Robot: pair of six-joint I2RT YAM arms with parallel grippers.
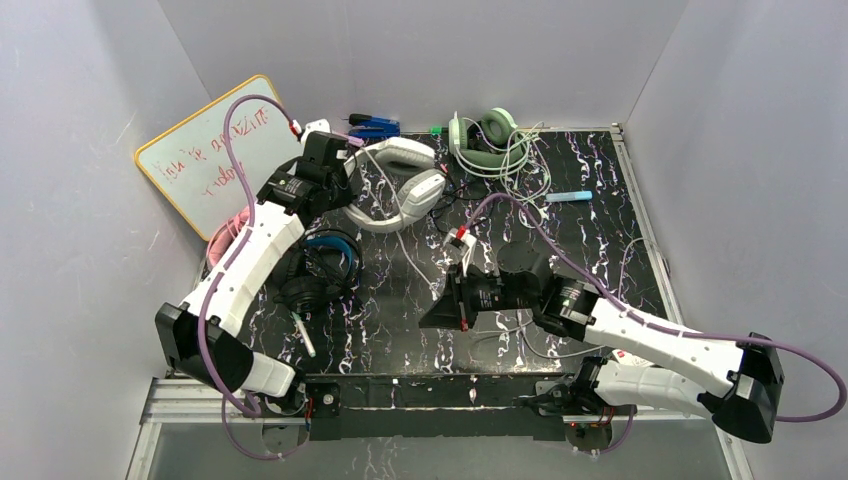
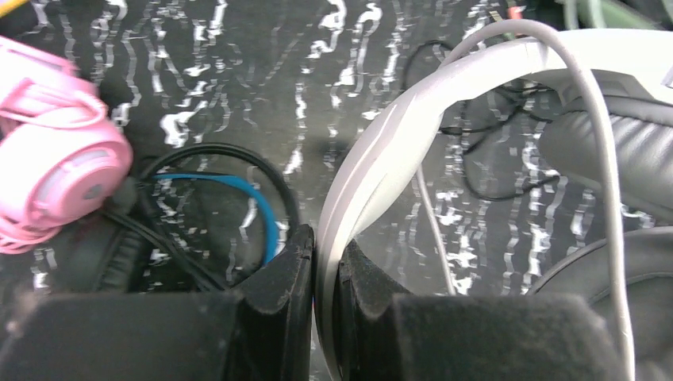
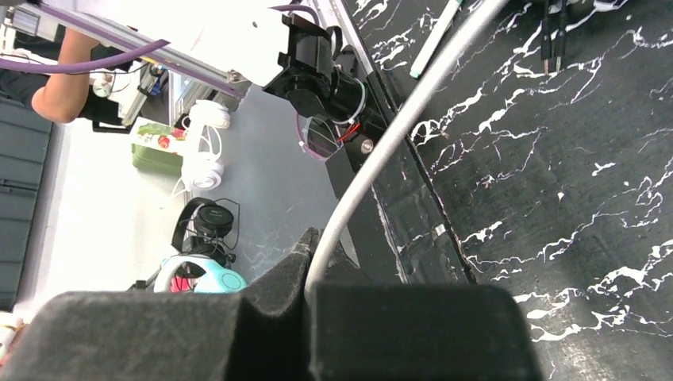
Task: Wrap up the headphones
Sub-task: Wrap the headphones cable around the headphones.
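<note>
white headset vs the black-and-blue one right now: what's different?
Colour: the white headset is white-grey, the black-and-blue headset dark with a blue band.
Grip: the left gripper is clamped on the white headset's headband; the black-and-blue headset lies ungripped on the table.
Cord: the white headset's cord runs into the shut right gripper; nothing holds the black-and-blue headset's.
Both are padded over-ear sets.

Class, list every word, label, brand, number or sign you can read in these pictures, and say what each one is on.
Whiteboard: two lines of red handwriting, too small and tilted to read.
Pink headphones: a small mark on the cup, too blurred to read.
No other text can be read in any view.
</note>
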